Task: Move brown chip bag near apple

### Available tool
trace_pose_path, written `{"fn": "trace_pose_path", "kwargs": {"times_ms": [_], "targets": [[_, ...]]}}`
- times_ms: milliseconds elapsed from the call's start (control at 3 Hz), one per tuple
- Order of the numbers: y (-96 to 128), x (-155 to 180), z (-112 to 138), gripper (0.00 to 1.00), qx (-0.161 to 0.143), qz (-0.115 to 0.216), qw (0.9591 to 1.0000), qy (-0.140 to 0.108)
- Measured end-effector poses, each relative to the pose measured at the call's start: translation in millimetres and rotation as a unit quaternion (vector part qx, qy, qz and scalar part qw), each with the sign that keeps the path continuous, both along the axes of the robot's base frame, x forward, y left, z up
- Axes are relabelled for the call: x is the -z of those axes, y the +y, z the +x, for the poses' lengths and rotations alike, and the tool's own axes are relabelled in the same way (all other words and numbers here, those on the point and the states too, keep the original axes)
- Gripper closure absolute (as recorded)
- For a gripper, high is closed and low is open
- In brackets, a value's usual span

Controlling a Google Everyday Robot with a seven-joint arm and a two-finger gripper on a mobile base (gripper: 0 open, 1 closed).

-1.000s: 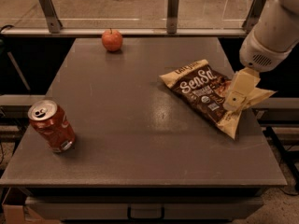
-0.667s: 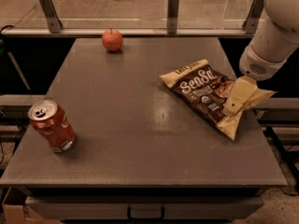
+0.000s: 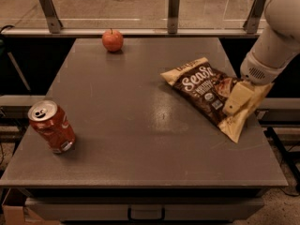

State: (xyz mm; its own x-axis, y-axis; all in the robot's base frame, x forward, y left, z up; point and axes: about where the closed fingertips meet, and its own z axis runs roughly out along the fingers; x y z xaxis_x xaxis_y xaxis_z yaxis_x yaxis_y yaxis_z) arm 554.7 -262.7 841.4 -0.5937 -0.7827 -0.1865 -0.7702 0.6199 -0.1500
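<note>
- Compared with the picture of one second ago, the gripper (image 3: 241,100) has been lowered a little and now sits lower over the near-right end of the brown chip bag (image 3: 202,89). The bag itself is seen slightly shifted and crumpled.
- The gripper is set against the tan near-right end of the bag. It is about half open and closing, but if the bag is held, cannot be told.
- The bag is laid flat. Its long axis runs on a diagonal, from far-left to near-right. One tan end is pointed to the far-left, and the other corner is pointed to the near-right. The white lettering is slanted across that line.
- The apple (image 3: 112,40) is placed well apart from the bag, far-left of it, with the stem upward.
- A dented red soda can (image 3: 51,127) is found well apart from the bag, near-left of it, and it is upright.
- Under the bag a grey table (image 3: 140,158) with a dull shine is seen. Behind the bag, metal posts (image 3: 173,11) with a glass rail are fixed, and a tan floor is seen beyond them.
</note>
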Motion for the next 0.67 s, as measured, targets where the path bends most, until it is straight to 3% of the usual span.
{"fn": "trace_pose_path", "kwargs": {"times_ms": [333,667], "targets": [[10,-23,-2,0.71,-0.003,0.026,0.9995,-0.017],[21,-67,-8,0.93,-0.016,0.056,0.9967,-0.057]]}}
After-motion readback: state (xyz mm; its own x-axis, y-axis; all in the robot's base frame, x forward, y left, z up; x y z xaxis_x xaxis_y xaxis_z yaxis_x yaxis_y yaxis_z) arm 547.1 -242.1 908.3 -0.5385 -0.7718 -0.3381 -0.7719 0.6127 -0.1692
